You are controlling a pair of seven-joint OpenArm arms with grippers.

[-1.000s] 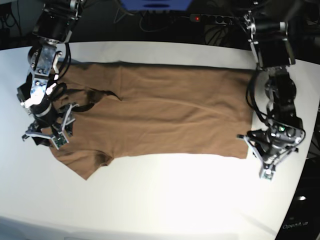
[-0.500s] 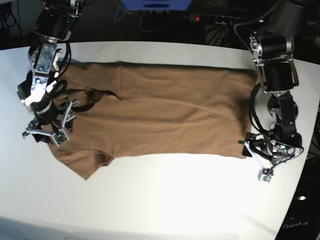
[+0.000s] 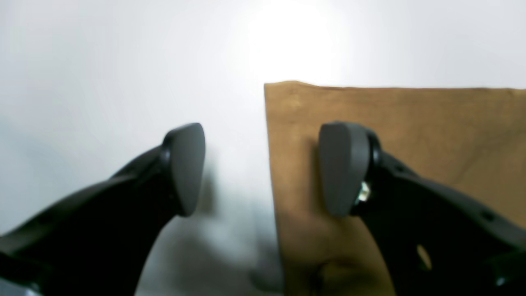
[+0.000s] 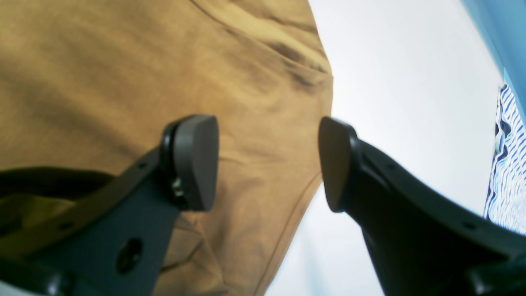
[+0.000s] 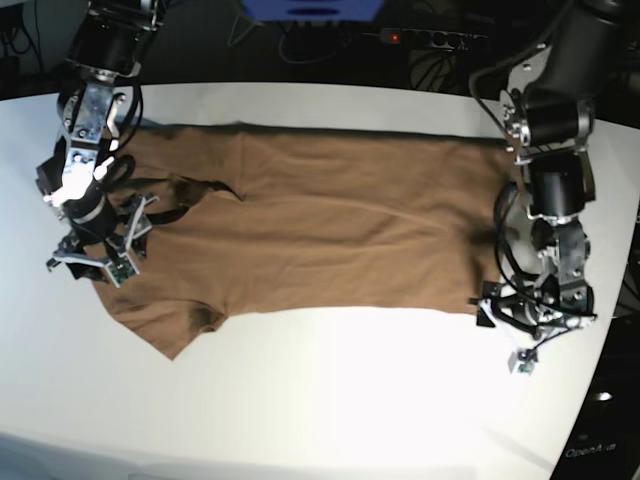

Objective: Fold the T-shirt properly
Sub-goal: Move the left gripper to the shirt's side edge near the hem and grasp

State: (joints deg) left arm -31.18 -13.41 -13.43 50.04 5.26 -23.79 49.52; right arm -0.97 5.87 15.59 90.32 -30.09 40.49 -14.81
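Observation:
The brown T-shirt (image 5: 330, 225) lies flat across the white table, collar end at the view's left, hem at the right. My left gripper (image 5: 495, 315) is open at the hem's near corner. In the left wrist view (image 3: 265, 168) its jaws straddle the shirt's edge (image 3: 431, 131), one finger (image 3: 343, 168) over cloth, the other (image 3: 185, 168) over bare table. My right gripper (image 5: 90, 265) is open at the near sleeve. In the right wrist view (image 4: 265, 164) it straddles the sleeve's hem (image 4: 123, 74). Neither holds cloth.
The white table (image 5: 330, 400) extends in front of the shirt. A power strip (image 5: 430, 38) and a blue object (image 5: 310, 10) lie beyond the far edge. A blue striped thing (image 4: 507, 164) shows at the right wrist view's edge.
My left gripper has moved in toward the hem's near corner and now straddles it. My right gripper has shifted slightly toward the far side over the sleeve.

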